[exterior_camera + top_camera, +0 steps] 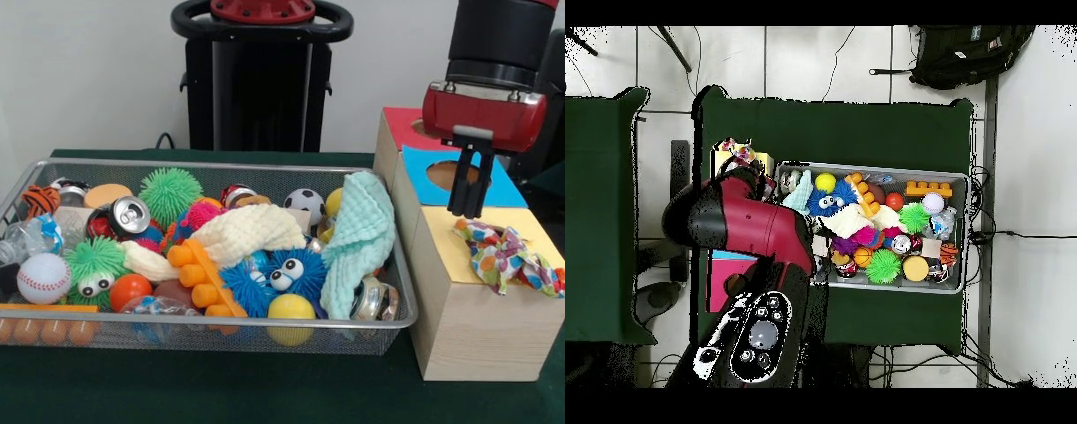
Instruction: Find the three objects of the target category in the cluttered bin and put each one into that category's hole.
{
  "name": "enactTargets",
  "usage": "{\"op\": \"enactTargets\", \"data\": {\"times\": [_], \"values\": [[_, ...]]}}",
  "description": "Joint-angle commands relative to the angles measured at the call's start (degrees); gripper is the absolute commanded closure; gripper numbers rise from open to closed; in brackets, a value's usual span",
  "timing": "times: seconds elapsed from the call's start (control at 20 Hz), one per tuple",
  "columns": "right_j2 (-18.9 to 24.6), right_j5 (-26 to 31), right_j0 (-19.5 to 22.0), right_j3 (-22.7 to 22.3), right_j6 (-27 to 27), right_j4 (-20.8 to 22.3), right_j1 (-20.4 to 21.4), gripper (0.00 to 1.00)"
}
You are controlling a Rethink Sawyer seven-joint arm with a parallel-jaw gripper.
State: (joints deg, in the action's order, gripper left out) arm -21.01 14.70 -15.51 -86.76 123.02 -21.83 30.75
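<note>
The silver wire mesh bin (221, 165) is full of toys and also shows in the overhead view (966, 230). White fabric with multicoloured dots (508, 256) lies bunched on the yellow top of the largest wooden box (468, 327), over the spot where its hole sits, so the hole is hidden. I cannot tell how many pieces are in the bunch. My gripper (465, 212) hangs just above and left of the fabric, closed and empty. In the overhead view the dotted fabric (737, 152) shows beside my arm. No dotted piece shows in the bin.
A mint-green waffle cloth (362, 234) drapes over the bin's right end and a cream waffle cloth (247, 234) lies mid-bin, among balls, cans and fuzzy toys. The blue-topped hole (450, 174) and the red-topped box (402, 124) stand behind the yellow one.
</note>
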Motion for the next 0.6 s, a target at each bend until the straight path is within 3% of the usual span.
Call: {"op": "enactTargets", "data": {"times": [0.05,0.35,0.6], "values": [[0.2,-1.6,-0.5,1.8,13.9,-3.5,-3.1,1.0],[-3.7,-3.9,-3.6,3.6,16.7,-6.9,-5.4,1.0],[-4.6,-8.0,-4.5,4.2,17.1,-9.9,-7.4,1.0]]}}
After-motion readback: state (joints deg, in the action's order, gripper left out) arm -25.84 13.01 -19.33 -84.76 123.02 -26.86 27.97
